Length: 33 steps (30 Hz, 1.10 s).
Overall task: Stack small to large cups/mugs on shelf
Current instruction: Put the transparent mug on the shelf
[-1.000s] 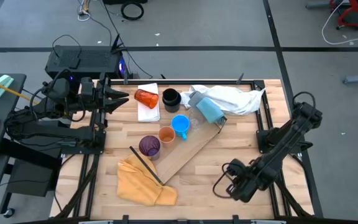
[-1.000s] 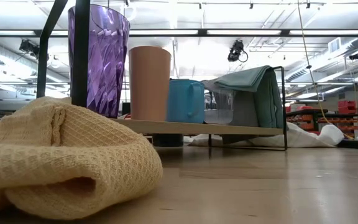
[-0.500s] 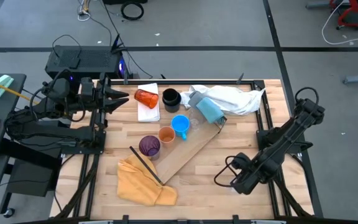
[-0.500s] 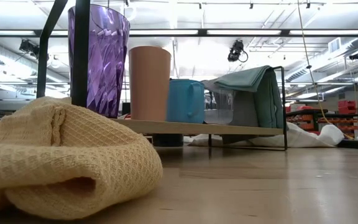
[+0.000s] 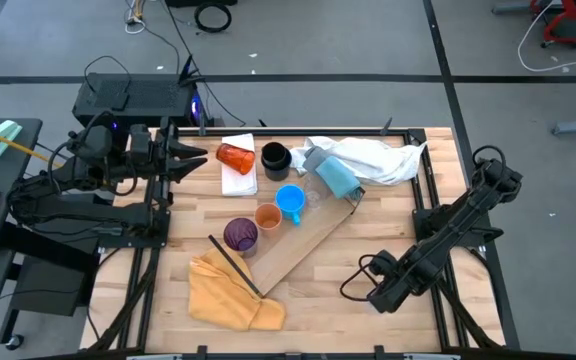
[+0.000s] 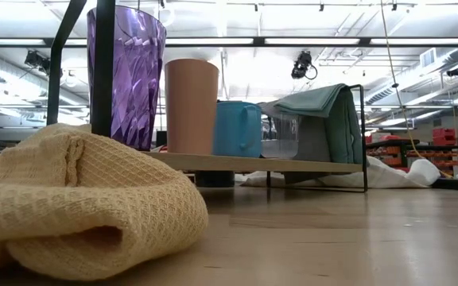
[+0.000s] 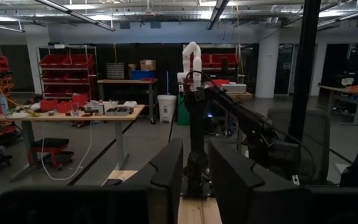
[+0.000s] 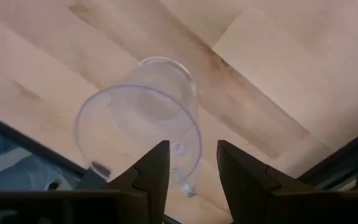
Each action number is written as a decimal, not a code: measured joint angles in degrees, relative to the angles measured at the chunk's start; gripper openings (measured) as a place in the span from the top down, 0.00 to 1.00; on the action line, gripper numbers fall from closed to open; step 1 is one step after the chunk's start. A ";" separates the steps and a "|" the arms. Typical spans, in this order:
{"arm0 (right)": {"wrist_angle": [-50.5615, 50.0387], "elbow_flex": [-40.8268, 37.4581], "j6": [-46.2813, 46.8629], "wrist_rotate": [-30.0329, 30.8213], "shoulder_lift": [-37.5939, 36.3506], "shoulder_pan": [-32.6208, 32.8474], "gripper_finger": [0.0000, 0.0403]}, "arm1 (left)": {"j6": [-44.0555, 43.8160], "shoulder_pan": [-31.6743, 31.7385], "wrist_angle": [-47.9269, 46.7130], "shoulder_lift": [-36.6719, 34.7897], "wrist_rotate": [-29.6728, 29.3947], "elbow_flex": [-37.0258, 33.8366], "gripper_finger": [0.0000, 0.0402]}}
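High view, shelf: the pale wooden shelf (image 5: 308,238) is laid diagonally across the table (image 5: 368,220), running from 7 o'clock to 1 o'clock.
High view, cups on shelf: the purple cup (image 5: 240,234), the orange cup (image 5: 268,216) and the blue mug (image 5: 290,200) are set in a row along it.
High view, cups off shelf: the red-orange tumbler (image 5: 235,157) is seen lying on a white pad (image 5: 238,178) at 11 o'clock; the black mug (image 5: 275,157) is just beside it.
High view, right gripper (image 5: 392,288): lowered at 5 o'clock, well apart from the shelf cups.
High view, left gripper (image 5: 196,156): parked at the 10 o'clock edge, fingers nearly together, nothing held.
Low view: the three cups are seen upright on the shelf behind a yellow cloth (image 6: 78,206).
Right wrist view: a clear cup (image 8: 143,112) is seen just ahead of the parted, empty fingers (image 8: 155,171).
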 joint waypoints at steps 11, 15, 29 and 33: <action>3.66 -2.12 -0.43 0.00 0.00 -0.07 0.77 | 0.03 -0.01 -0.02 -0.02 -0.02 0.00 0.78; 4.21 -2.76 0.00 0.01 0.00 -0.05 0.81 | 0.05 -0.01 -0.02 -0.02 -0.02 0.00 0.80; 4.23 -2.76 0.27 1.65 0.00 -1.39 0.99 | 0.22 0.02 -0.02 -0.03 -0.02 0.00 0.79; 4.02 -2.74 -1.53 3.01 -0.02 -4.25 0.99 | 0.20 0.02 -0.02 -0.04 -0.02 0.00 0.81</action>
